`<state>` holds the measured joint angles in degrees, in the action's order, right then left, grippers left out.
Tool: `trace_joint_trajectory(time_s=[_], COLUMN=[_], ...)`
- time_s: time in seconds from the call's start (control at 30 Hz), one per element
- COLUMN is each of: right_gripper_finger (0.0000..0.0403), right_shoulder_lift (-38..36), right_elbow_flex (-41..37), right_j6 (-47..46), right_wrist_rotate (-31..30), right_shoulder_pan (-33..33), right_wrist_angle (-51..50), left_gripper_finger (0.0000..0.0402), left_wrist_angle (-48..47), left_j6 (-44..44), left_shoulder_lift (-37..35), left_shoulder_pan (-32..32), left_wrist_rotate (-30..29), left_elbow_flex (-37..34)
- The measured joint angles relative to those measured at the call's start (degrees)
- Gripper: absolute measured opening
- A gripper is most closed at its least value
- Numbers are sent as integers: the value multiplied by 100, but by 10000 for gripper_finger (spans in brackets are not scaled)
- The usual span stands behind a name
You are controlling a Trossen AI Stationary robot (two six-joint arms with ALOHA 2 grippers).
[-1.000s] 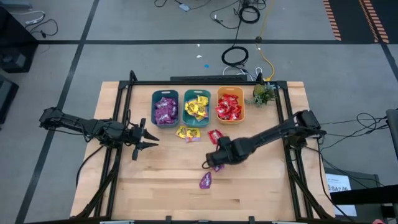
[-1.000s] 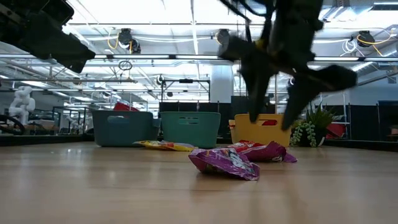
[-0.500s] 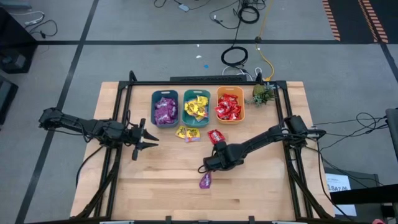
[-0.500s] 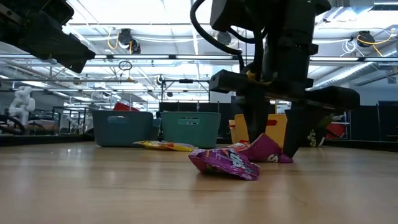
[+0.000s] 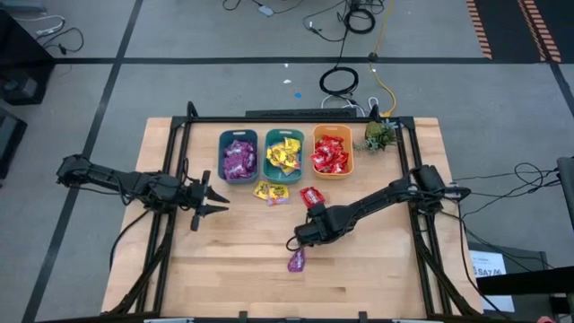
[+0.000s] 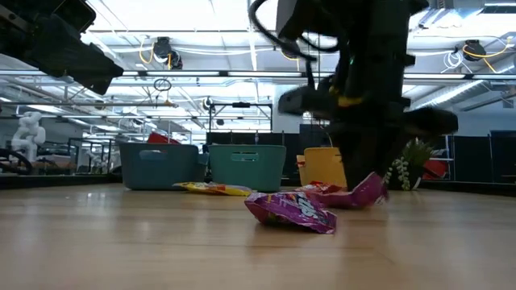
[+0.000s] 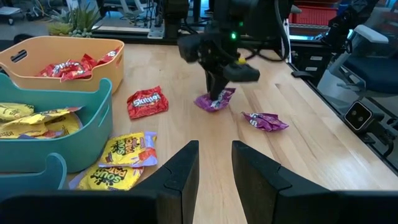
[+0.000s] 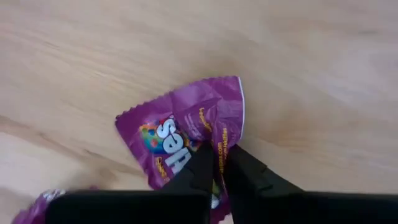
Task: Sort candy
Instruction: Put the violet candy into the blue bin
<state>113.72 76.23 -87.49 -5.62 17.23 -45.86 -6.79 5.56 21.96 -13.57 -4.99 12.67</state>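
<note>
My right gripper (image 5: 300,240) stands low over the table's middle, shut on a purple candy packet (image 8: 186,134); the packet also shows in the low view (image 6: 361,193) and the left wrist view (image 7: 214,99). A second purple packet (image 5: 296,260) lies flat just nearer. A red packet (image 5: 311,196) and two yellow packets (image 5: 269,193) lie in front of the bins. My left gripper (image 5: 211,199) hovers open and empty at the table's left, pointing right. My right gripper pinches the purple packet between its two fingers (image 8: 202,168), on the crinkled face near one long edge (image 8: 214,149). The fingers come from above, pointing down. One end of the packet (image 6: 375,185) is tipped up; the other end (image 6: 326,197) lies low at the table.
At the far side stand a teal bin of purple candy (image 5: 239,157), a teal bin of yellow candy (image 5: 283,154) and an orange bin of red candy (image 5: 331,152). A small green plant (image 5: 378,136) is at the far right. Bare wood lies toward the near edge.
My right gripper has come down onto the purple packet, its fingers first standing on either side of it, and has shut on it. The packet's one end has tipped up off the table.
</note>
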Motion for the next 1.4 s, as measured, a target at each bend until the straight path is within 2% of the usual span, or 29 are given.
trace_joint_trajectory(time_s=[0.1,0.27,0.4,0.53,0.63,0.8,0.93,1.07,1.23,1.4], right_gripper_finger=[12,4,2,1,1,0,0,0,12,53], right_shoulder_lift=[-413,-1255,-1889,-2191,-2163,-1409,-433,654,1841,2422], right_elbow_flex=[-9,11,12,20,140,1109,2393,3791,5260,5648], right_j6=[34,130,935,2074,2873,4260,5348,6315,6808,6632], right_wrist_rotate=[-246,-1105,-1615,-1664,-1354,-664,-183,-151,-152,-155], right_shoulder_pan=[-4,-115,-382,-879,-1366,-2041,-2412,-2654,-2924,-3059], right_wrist_angle=[-98,-73,301,1105,1617,1714,1735,1632,1435,1591], left_gripper_finger=[105,105,105,105,105,105,105,105,105,105], left_wrist_angle=[-1,-1,3,3,11,25,25,25,25,27], left_j6=[0,2,2,2,2,2,3,4,4,4], left_shoulder_lift=[0,0,0,0,0,0,0,0,0,0], left_shoulder_pan=[-2,-2,0,-2,-2,0,-1,-2,0,-2], left_wrist_rotate=[0,0,0,0,0,0,0,0,0,0], left_elbow_flex=[0,0,0,0,0,0,0,0,0,0])
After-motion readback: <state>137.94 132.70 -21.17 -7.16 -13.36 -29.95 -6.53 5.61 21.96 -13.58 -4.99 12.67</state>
